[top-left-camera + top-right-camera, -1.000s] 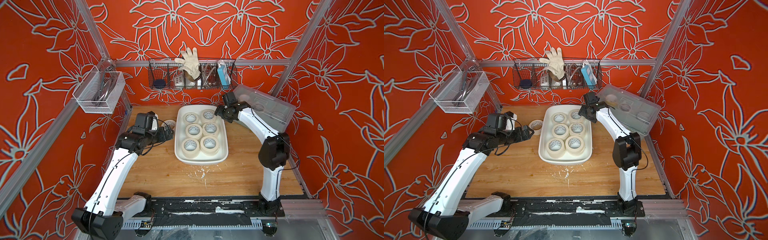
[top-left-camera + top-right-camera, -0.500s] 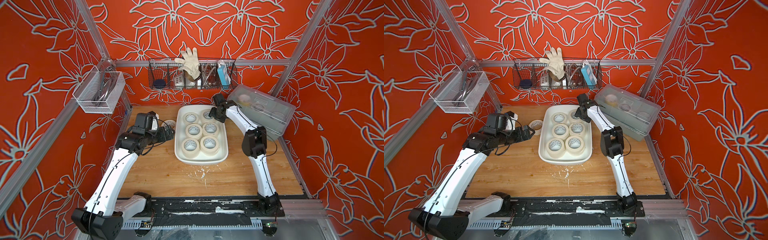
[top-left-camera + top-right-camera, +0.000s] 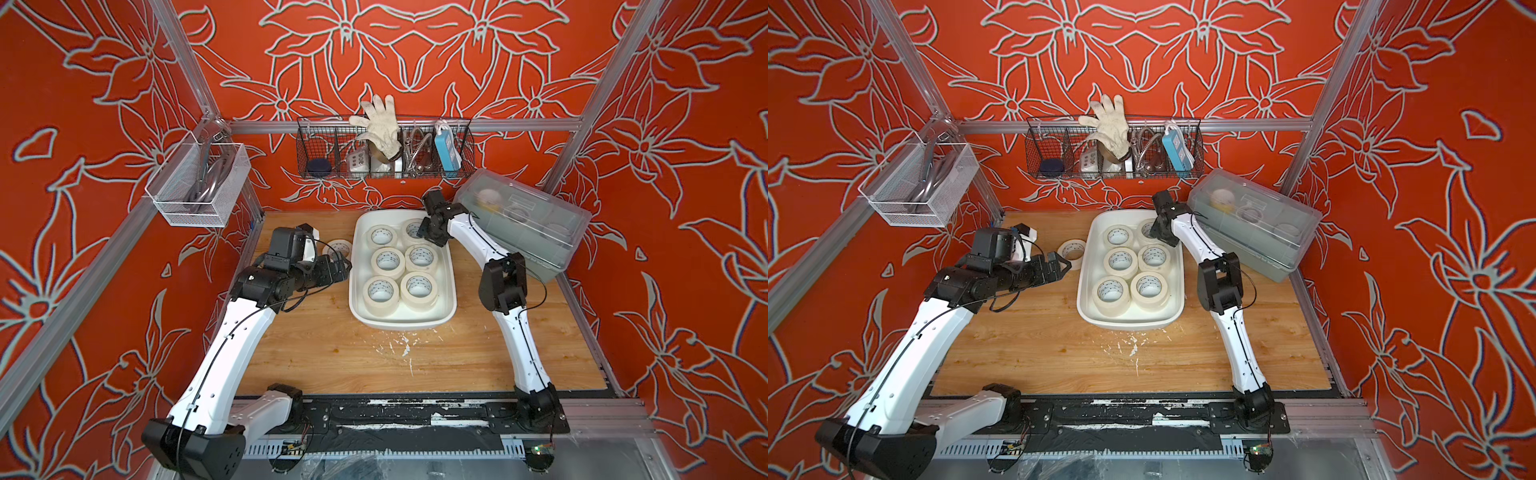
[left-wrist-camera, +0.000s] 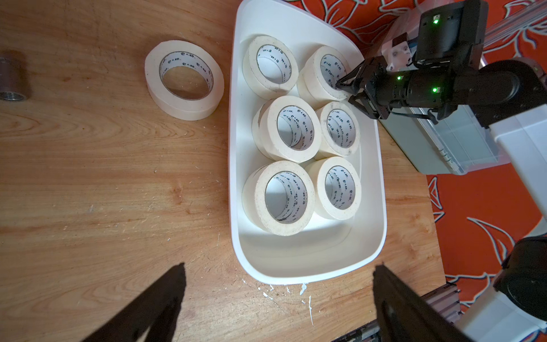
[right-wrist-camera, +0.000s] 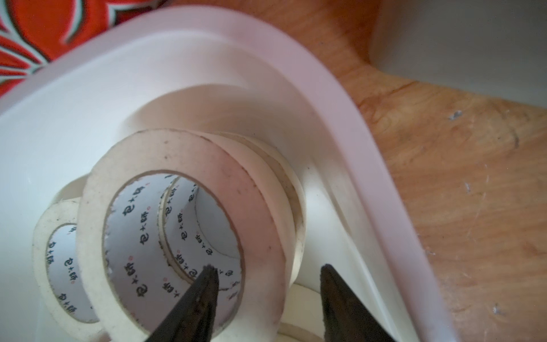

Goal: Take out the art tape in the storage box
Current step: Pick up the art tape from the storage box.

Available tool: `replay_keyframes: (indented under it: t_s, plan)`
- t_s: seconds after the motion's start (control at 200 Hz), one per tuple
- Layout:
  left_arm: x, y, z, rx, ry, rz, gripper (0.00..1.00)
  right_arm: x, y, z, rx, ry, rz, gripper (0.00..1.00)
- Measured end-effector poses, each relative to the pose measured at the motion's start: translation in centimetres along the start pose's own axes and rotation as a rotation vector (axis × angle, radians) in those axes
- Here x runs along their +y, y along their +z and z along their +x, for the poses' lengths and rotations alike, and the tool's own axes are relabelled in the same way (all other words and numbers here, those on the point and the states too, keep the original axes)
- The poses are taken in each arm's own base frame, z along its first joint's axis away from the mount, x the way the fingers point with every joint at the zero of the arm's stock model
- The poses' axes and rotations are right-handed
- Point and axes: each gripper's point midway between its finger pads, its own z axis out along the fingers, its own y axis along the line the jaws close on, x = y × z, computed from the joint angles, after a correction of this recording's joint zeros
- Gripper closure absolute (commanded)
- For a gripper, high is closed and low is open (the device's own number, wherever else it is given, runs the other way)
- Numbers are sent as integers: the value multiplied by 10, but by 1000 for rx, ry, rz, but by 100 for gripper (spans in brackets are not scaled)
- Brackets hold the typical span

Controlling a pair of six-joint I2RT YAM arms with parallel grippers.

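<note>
The white storage box point(image 3: 401, 324) point(image 3: 1129, 324) sits mid-table holding several cream art tape rolls, stacked in pairs. My right gripper point(image 3: 424, 232) point(image 5: 268, 268) reaches into its back right corner. It is open astride the wall of the top roll point(image 5: 242, 213) point(image 4: 322, 74): one finger inside the printed core, the other outside with a gap. One more roll point(image 3: 338, 248) point(image 4: 183, 80) lies flat on the wood left of the box. My left gripper point(image 3: 343, 266) point(image 4: 279, 266) hovers wide open and empty beside the box's left side.
A grey-green box with a translucent lid point(image 3: 523, 224) stands tilted at the back right, close behind the right arm. A black wire basket point(image 3: 384, 153) hangs on the back wall, a white mesh basket point(image 3: 199, 187) on the left. A small metal fitting point(image 4: 11, 80) lies on the wood.
The right arm swung left from the lidded box to the back right roll, its elbow folding in, and its jaws narrowed around the roll's wall. The left arm stayed put.
</note>
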Motion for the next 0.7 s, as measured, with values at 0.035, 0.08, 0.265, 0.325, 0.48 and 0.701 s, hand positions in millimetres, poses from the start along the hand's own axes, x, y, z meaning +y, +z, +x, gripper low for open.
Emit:
replay_keyframes:
  t_s: [0.035,0.08,0.265,0.325,0.48,0.701]
  plan:
    - [0,0,0,1,0,1,4,0,2,0,-1,0,-1,48]
    - [-1,0,0,1,0,3,4,1,4,0,-2,-2,-2,51]
    - [-2,0,1,2,4,6,4,5,6,-6,-30,10,-19,76]
    - [-2,-1,1,1,4,7,4,5,6,-7,-34,4,-23,86]
    - [-2,-1,1,0,4,7,4,3,1,-7,-46,-14,-32,98]
    - [-4,-1,2,3,7,11,4,5,-29,-17,-74,-87,-51,100]
